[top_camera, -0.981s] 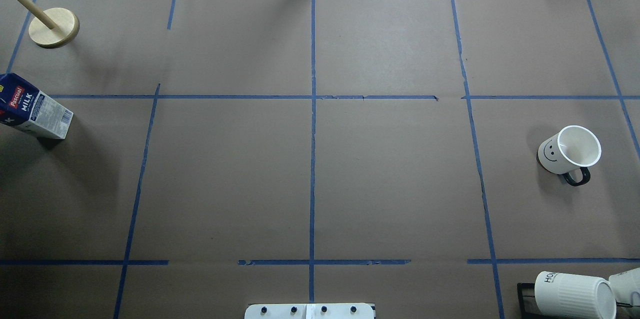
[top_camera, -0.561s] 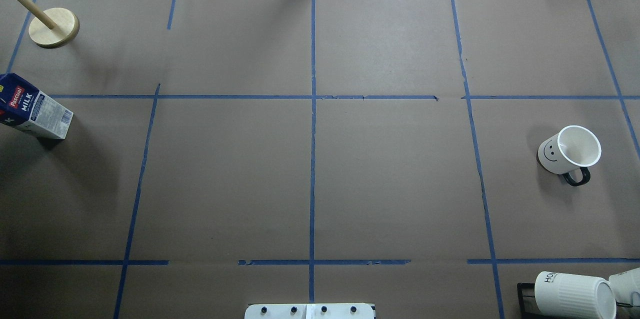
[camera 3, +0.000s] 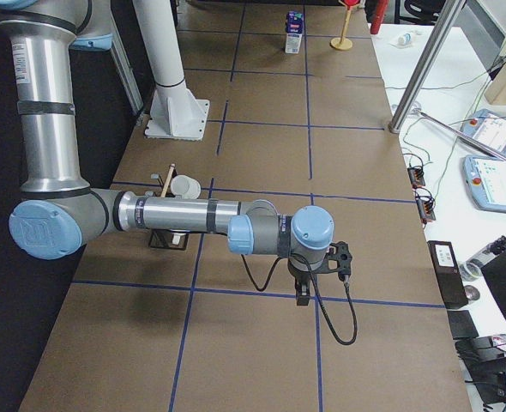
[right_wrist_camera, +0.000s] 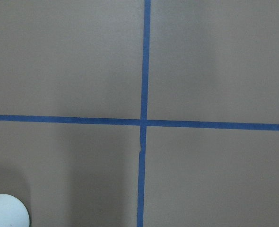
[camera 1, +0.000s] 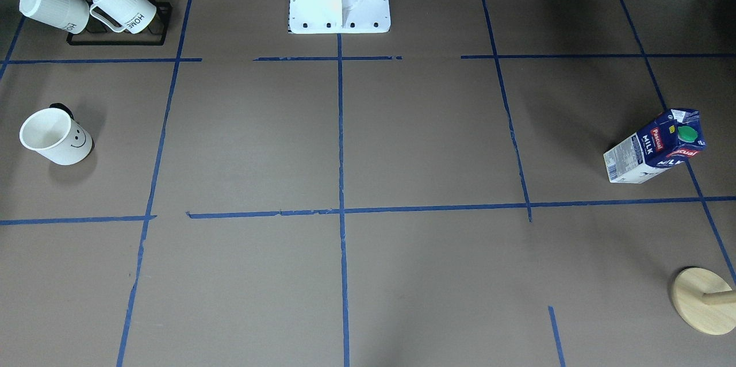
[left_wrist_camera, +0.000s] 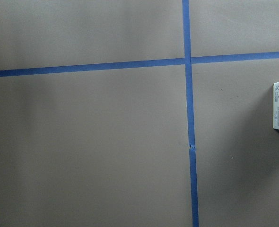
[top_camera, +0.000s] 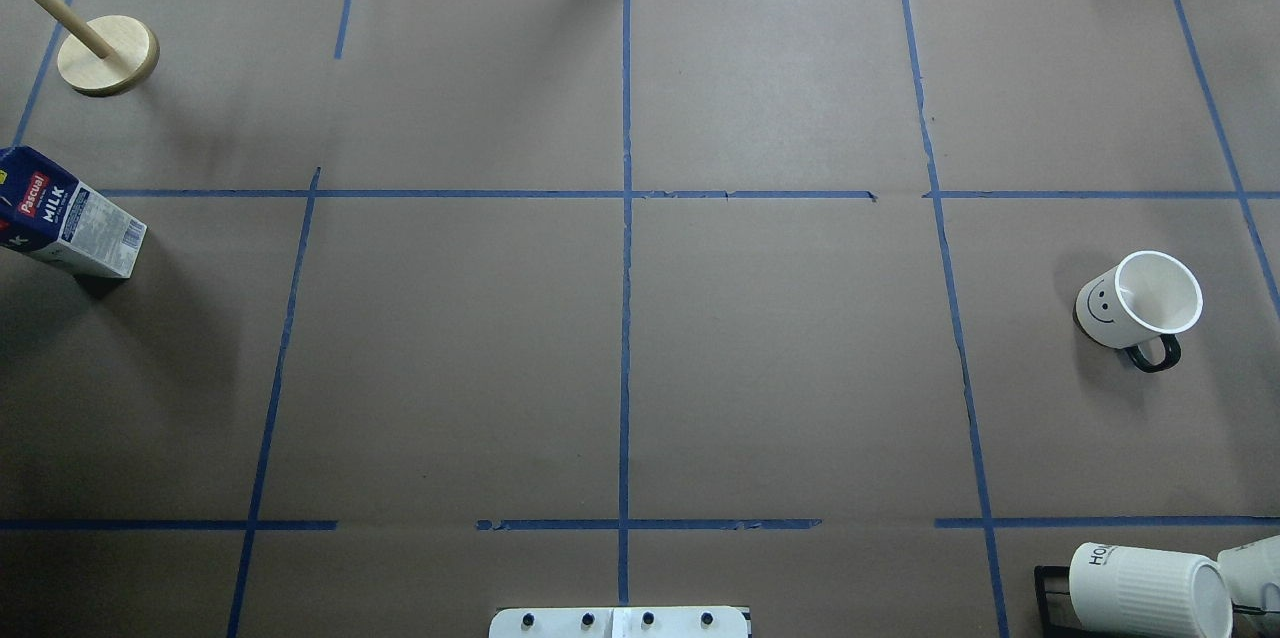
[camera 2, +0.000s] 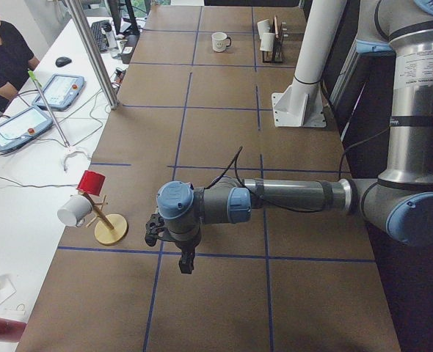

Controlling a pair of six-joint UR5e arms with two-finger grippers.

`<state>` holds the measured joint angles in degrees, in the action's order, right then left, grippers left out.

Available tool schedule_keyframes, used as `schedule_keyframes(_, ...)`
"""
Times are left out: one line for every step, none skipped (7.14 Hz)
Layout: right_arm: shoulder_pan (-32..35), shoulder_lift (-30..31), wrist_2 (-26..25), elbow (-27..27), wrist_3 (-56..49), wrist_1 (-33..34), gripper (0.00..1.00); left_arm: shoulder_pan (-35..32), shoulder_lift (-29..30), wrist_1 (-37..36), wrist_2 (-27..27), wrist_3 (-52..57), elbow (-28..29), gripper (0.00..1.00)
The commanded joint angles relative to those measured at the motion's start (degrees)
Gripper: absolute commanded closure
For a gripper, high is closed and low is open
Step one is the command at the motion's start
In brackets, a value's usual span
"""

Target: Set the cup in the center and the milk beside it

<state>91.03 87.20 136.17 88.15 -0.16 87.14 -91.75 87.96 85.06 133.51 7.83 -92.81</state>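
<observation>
So both arms reach out level, left gripper [camera 2: 188, 265] and right gripper [camera 3: 303, 299] hanging down (can't tell their opening), smooth white cup [top_camera: 1112, 310] upright far right with handle toward the robot, boxy milk carton [top_camera: 72, 220] standing tall far left, both well off the brown-paper center [top_camera: 585, 243].
</observation>
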Motion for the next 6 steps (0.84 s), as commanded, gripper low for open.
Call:
schedule_keyframes(-1.5,-3.2,-0.3,1.2,-0.1,0.3,0.00,0.0,-0.1,-0.1,0.0,-0.1,-0.7,0.00)
schedule_keyframes(-2.4,-2.8,0.1,1.4,0.2,-0.1,0.00,0.0,-0.1,-0.1,0.0,-0.1,-0.9,0.00)
schedule_keyframes(-4.1,-2.7,1.1,2.4,2.1,-0.3,0.00,0.0,-0.1,-0.1,0.0,-0.1,-1.1,0.00)
schedule_keyframes(-5.7,-2.7,1.6,3.2,11.1,-2.0,0.00,0.0,-0.1,-0.1,0.0,-0.1,-1.1,0.00)
schedule_keyframes(-8.4,-0.9,1.6,3.5,17.8,-9.7,0.00,0.0,-0.2,-0.1,-0.1,-0.1,-1.1,0.00)
schedule_keyframes(-10.8,1.0,1.9,3.5,25.4,-18.5,0.00,0.0,-0.2,-0.1,0.0,-0.2,-1.3,0.00)
